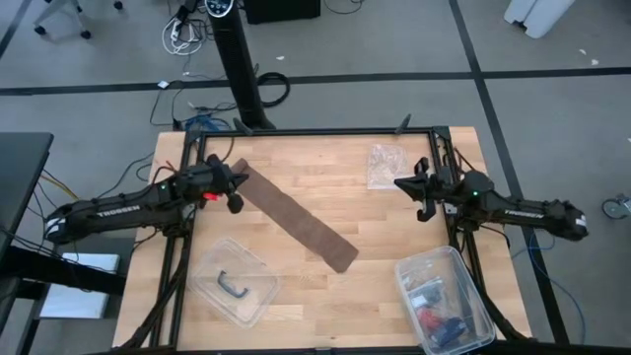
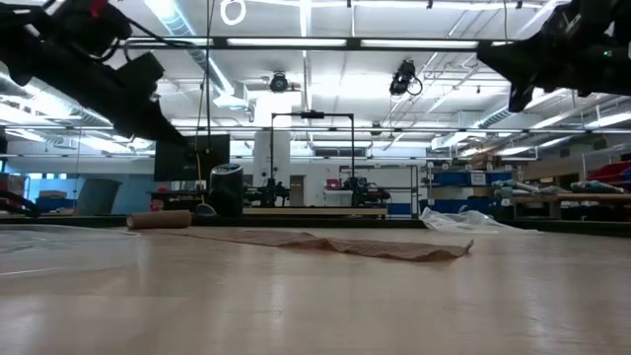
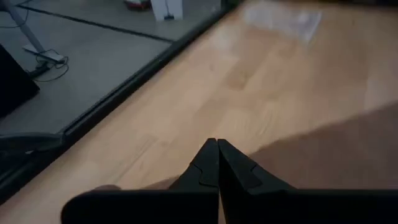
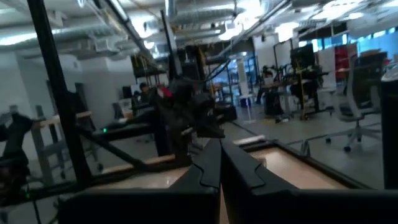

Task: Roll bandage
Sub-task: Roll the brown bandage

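The bandage is a dark brown strip lying flat and slantwise across the middle of the wooden table, also seen low in the low view. Its far left end looks rolled into a short brown cylinder. My left gripper hovers shut above that far left end, well clear of the table; its wrist view shows the shut fingers over wood with the bandage beside them. My right gripper hangs shut in the air at the table's right side.
A clear plastic tub with a black handle piece sits at the near left. A clear bin of small items stands at the near right. A crumpled clear bag lies at the far right. A black frame edges the table.
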`<act>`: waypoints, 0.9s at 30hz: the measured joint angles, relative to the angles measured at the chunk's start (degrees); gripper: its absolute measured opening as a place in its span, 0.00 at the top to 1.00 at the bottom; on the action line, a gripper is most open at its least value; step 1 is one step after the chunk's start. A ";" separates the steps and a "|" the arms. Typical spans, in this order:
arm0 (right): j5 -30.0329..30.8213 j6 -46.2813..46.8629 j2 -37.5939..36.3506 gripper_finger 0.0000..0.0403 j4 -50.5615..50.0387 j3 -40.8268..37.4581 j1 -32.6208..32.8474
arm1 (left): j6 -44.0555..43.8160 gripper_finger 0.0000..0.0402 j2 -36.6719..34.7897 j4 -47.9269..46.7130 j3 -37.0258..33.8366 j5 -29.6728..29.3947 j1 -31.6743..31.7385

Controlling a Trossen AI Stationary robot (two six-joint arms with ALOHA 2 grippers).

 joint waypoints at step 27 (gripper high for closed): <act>-5.01 -12.73 46.97 1.00 10.96 18.38 7.56 | -3.38 1.00 20.22 -14.51 15.56 -5.46 10.55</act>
